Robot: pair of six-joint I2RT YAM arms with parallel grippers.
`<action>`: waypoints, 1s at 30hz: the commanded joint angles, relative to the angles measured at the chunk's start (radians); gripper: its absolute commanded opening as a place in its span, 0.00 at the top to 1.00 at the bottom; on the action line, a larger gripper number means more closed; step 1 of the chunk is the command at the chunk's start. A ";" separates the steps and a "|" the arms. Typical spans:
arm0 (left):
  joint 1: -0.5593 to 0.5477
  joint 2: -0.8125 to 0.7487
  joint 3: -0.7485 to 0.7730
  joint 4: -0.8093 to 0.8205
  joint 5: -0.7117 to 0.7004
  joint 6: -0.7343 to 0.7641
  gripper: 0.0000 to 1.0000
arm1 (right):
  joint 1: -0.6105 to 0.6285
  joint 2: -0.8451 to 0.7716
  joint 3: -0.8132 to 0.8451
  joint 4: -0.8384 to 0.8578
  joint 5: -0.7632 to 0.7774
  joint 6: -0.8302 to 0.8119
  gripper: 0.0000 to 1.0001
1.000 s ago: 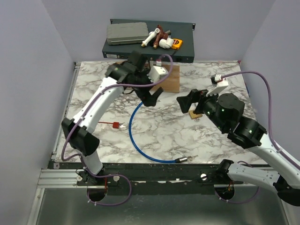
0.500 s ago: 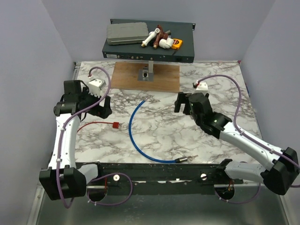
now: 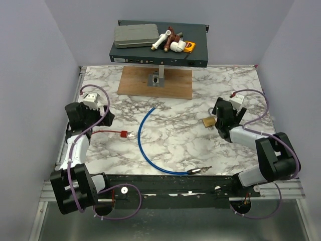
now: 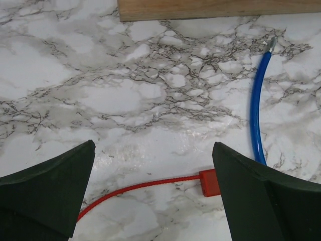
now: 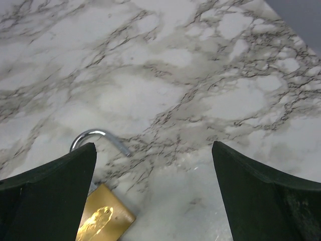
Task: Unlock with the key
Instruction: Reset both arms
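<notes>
Top external view: key (image 3: 129, 134) lies on the table (image 3: 200, 145) at 4 o'clock from the left gripper (image 3: 106, 117), axis 9-to-3, red strap (image 3: 105, 132) trailing toward 9. Left gripper nearer, spread wide, empty. Right gripper (image 3: 219, 107) also wide, empty, beside the padlock (image 3: 208, 121).

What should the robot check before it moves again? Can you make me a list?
1. The left claw is open and empty: ok.
2. The right claw is open and empty: ok.
3. The key lies free on the table, on its red strap: ok.
4. The padlock is in sight, lying flat near the right claw: ok.
5. The shackle is shut: cannot tell; one end looks loose.
6. The blue cable is clear of the key: cannot tell; it runs very close by.
</notes>
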 commanded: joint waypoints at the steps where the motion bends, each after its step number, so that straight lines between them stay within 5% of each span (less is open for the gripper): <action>1: 0.003 -0.017 -0.133 0.505 0.057 -0.125 0.01 | -0.073 0.050 -0.091 0.388 0.025 -0.146 0.00; 8: 0.002 0.092 -0.218 0.816 0.097 -0.280 0.01 | -0.174 0.102 -0.244 0.698 -0.242 -0.175 0.00; 14: -0.017 0.146 -0.320 1.038 0.104 -0.278 0.02 | -0.174 0.141 -0.237 0.729 -0.316 -0.211 0.00; 21: -0.161 0.062 -0.560 1.345 -0.163 -0.163 0.01 | -0.174 0.163 -0.378 0.987 -0.458 -0.263 0.00; 24: -0.191 0.185 -0.587 1.552 -0.233 -0.167 0.01 | -0.174 0.184 -0.381 1.036 -0.457 -0.272 0.00; 26: -0.249 0.099 -0.546 1.317 -0.293 -0.096 0.01 | -0.174 0.185 -0.378 1.028 -0.456 -0.264 0.00; 28: -0.278 0.138 -0.511 1.324 -0.348 -0.093 0.01 | -0.174 0.186 -0.380 1.033 -0.456 -0.266 0.00; 30: -0.269 0.117 -0.452 1.163 -0.373 -0.109 0.02 | -0.175 0.185 -0.381 1.034 -0.456 -0.266 0.00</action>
